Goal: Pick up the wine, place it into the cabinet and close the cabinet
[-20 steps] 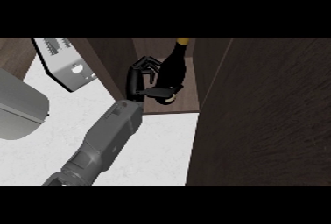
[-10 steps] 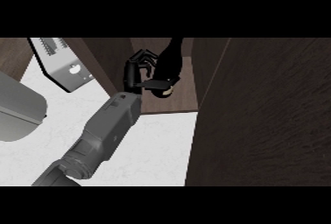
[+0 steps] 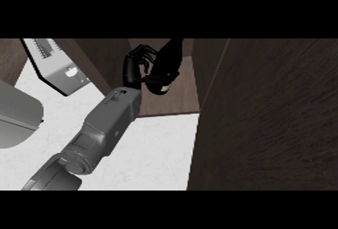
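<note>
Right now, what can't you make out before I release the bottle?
Head view only:
- Wine bottle: top cut off by the upper edge; whether its base rests on the cabinet floor is unclear.
- Hand: grip side dark against the bottle.
- Cabinet door hides everything at right.
- Other hand: not visible.

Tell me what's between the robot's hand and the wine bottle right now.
Nothing shows between them: in the head view the left hand is curled against the wine bottle inside the cabinet.
</note>
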You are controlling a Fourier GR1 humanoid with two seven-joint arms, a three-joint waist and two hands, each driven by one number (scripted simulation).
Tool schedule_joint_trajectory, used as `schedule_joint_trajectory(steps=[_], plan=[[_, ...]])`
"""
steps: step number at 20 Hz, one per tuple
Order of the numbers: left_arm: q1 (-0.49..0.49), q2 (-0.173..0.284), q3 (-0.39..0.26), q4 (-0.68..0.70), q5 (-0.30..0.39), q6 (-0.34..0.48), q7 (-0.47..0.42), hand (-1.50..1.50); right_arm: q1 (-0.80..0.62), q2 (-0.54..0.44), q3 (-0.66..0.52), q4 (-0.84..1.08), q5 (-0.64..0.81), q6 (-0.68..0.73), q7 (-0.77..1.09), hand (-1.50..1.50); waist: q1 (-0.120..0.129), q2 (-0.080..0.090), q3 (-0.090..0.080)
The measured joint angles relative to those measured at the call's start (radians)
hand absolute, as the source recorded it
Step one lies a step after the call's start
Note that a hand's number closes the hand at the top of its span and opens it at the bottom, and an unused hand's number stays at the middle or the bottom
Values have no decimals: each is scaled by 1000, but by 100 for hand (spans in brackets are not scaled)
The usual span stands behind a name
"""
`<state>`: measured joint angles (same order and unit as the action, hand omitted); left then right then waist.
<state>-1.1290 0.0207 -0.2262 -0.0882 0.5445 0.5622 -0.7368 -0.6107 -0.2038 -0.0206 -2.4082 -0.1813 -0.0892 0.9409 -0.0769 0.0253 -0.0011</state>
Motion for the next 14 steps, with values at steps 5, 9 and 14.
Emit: schedule_joint_trajectory(steps=[5, 9, 14], plan=[[-9, 4, 4, 35, -8, 12, 17, 150, -2, 3, 0, 2, -1, 1, -3, -150, -8, 3, 0], [-11, 6, 9, 53, -11, 29, 29, 150, 2, 8, 6, 1, -2, 4, -10, -150, -15, 6, 0], [13, -3, 58, 32, 33, -36, 26, 150, -6, 15, 7, 2, -4, 2, -10, -150, -20, 9, -1]])
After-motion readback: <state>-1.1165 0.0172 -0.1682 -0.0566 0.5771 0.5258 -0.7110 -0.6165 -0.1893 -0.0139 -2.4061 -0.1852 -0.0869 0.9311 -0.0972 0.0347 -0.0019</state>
